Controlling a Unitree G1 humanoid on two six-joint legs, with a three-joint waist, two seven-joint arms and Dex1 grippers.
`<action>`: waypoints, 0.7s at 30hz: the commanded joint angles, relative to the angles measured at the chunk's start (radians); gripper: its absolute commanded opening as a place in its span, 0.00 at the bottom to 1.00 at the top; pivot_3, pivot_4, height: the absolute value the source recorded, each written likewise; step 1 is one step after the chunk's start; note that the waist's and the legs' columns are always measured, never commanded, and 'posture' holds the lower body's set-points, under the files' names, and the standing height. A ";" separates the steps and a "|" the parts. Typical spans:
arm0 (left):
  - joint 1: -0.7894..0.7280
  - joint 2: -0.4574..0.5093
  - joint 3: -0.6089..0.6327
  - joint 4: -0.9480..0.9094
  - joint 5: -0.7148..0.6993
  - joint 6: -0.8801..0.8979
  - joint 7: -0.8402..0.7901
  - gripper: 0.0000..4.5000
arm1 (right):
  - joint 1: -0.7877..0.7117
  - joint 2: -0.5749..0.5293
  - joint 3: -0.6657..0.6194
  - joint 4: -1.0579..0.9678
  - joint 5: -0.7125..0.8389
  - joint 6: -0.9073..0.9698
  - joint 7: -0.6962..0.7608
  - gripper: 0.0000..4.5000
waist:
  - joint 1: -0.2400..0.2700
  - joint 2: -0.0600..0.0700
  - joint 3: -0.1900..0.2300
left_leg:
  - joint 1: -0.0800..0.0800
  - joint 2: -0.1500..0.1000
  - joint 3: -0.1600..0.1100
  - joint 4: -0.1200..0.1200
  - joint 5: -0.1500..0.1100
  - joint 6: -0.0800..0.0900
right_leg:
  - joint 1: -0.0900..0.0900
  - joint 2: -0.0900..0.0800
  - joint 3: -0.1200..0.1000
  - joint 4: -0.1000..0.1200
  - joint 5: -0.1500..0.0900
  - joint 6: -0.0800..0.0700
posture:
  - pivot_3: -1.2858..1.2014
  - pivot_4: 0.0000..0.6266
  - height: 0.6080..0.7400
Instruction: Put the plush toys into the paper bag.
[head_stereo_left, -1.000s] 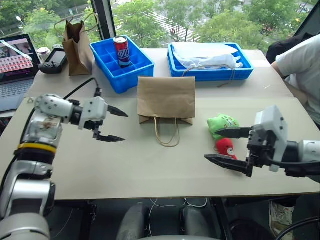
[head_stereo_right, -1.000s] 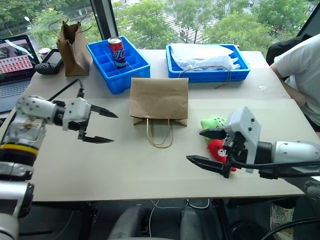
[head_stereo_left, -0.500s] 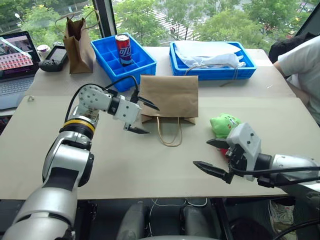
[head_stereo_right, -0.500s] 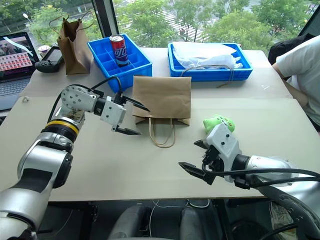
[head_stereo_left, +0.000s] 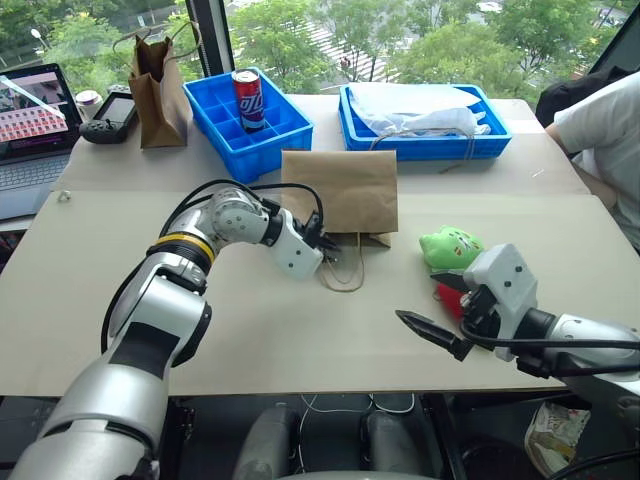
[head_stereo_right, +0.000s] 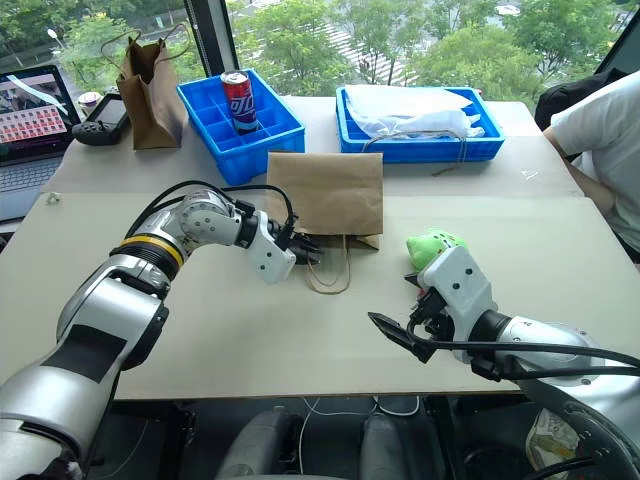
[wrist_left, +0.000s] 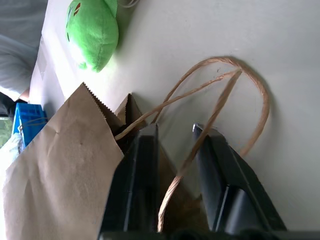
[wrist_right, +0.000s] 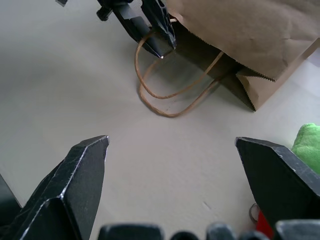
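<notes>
The light-brown paper bag (head_stereo_left: 340, 190) lies flat mid-table, its mouth and twine handles (head_stereo_left: 342, 275) toward me. My left gripper (head_stereo_left: 325, 250) is at the mouth, still closing on a twine handle strand (wrist_left: 250, 90) that runs between its fingers. The green plush toy (head_stereo_left: 450, 246) sits to the right of the bag. The red one (head_stereo_left: 449, 300) lies just in front of it, partly hidden by my right gripper (head_stereo_left: 425, 300). That gripper stands wide open and empty beside the red toy, pointing left toward the bag.
At the back stand a blue crate (head_stereo_left: 225, 130) with a soda can (head_stereo_left: 247, 98) and a blue tray (head_stereo_left: 420, 145) holding white plastic. A darker brown bag (head_stereo_left: 155, 85), a controller (head_stereo_left: 108, 118) and a laptop (head_stereo_left: 35, 110) are back left. A person (head_stereo_left: 600, 120) sits at the right.
My left gripper has swung right to the bag's mouth, rolled, and nearly closed on a handle strand. The right gripper has sunk slightly by the red toy and stays open.
</notes>
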 joint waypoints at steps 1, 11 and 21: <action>-0.025 -0.026 0.054 0.021 -0.125 0.017 -0.109 0.01 | -0.006 0.008 0.003 -0.022 -0.016 0.001 -0.010 1.00 | -0.001 0.000 0.000 | 0.000 0.000 0.000 0.000 0.000 0.000 | 0.000 0.000 0.000 0.000 0.000 0.000 | 0.52 0.24 1.00; 0.003 -0.047 0.261 -0.325 -0.553 0.798 -0.694 0.01 | 0.136 0.133 0.099 -0.039 -0.001 0.042 -0.074 1.00 | -0.013 0.000 0.000 | -0.002 0.001 0.000 0.004 -0.001 0.001 | 0.000 0.001 0.000 0.002 0.000 0.000 | 0.52 0.24 1.00; 0.163 0.082 0.177 -1.045 -0.607 1.507 -0.679 0.00 | 0.005 0.370 0.269 0.076 -0.169 0.004 -0.206 0.55 | -0.033 0.001 0.000 | 0.001 0.003 -0.001 0.005 0.000 0.000 | -0.001 0.004 0.003 0.007 0.000 0.000 | 0.52 0.24 1.00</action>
